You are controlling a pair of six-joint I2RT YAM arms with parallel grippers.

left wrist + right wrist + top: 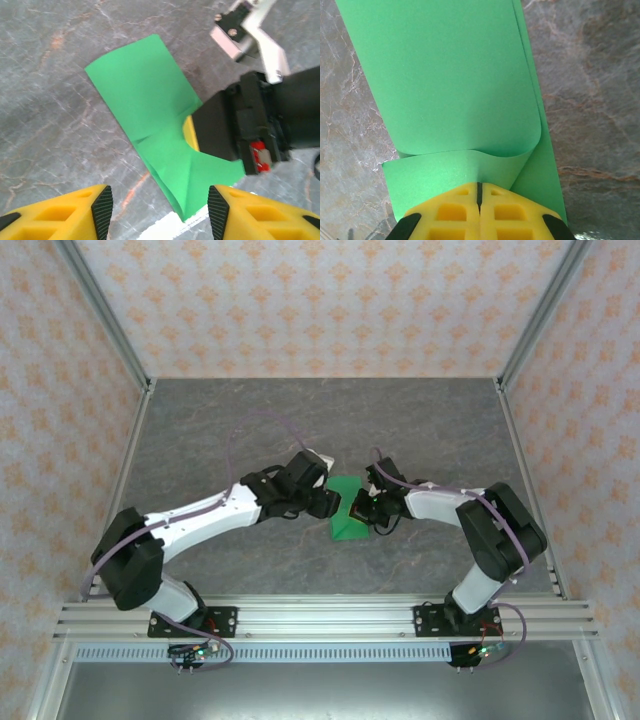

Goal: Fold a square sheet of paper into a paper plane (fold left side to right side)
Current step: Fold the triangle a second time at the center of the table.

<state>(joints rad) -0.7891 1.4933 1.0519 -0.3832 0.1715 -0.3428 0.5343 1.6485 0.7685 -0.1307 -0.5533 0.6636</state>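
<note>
Now | left tool (160,200) spread apart above folded square sheet of paper (145,95) | right tool (479,189) clenched on its edge

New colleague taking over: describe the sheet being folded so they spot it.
Start from the grey marbled table and look at its centre. There lies the green sheet of paper, folded over and pinched by the right gripper. It is the only bright green thing.

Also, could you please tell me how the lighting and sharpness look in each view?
Top external: even light, no glare, frame rails splayed by the wide lens, green sheet small. Left wrist: sheet crisp, left end effector cropped by the bottom edge, a bright streak, likely glare, on the table below the sheet. Right wrist: curled flap throws a thin shadow; paper grain sharp.
</note>
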